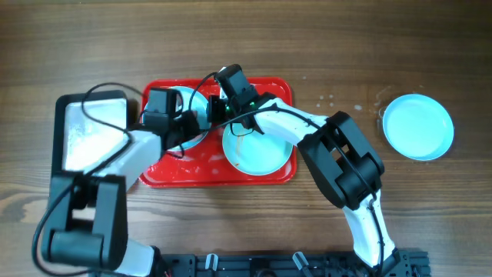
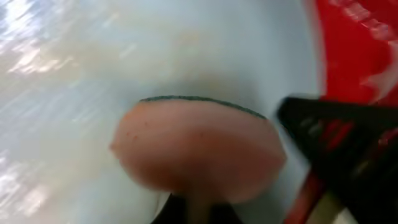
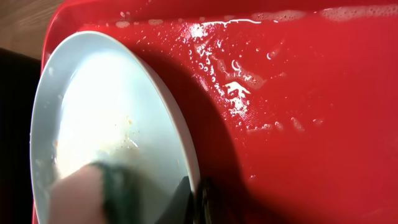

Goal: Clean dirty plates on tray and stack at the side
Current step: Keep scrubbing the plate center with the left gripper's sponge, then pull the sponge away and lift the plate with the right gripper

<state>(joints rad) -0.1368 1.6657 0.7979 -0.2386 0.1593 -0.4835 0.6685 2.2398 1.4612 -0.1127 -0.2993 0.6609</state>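
Note:
The red tray (image 1: 181, 173) holds two pale turquoise plates. My right gripper (image 1: 221, 108) is shut on the rim of the left plate (image 1: 201, 98) and holds it tilted on edge. In the right wrist view (image 3: 194, 200) its fingers clamp that rim, and the plate (image 3: 106, 118) shows small brownish smears. My left gripper (image 1: 188, 123) is shut on a pinkish sponge with a green edge (image 2: 199, 146) and presses it against the plate's face (image 2: 124, 56). The sponge also shows in the right wrist view (image 3: 87, 193). A second plate (image 1: 257, 152) lies flat in the tray. A third plate (image 1: 417, 127) sits on the table at the right.
A black-rimmed tray with a white inside (image 1: 84, 131) stands left of the red tray. The red tray floor is wet with foam streaks (image 3: 249, 93). The right gripper's black body shows in the left wrist view (image 2: 342, 143), close beside the sponge.

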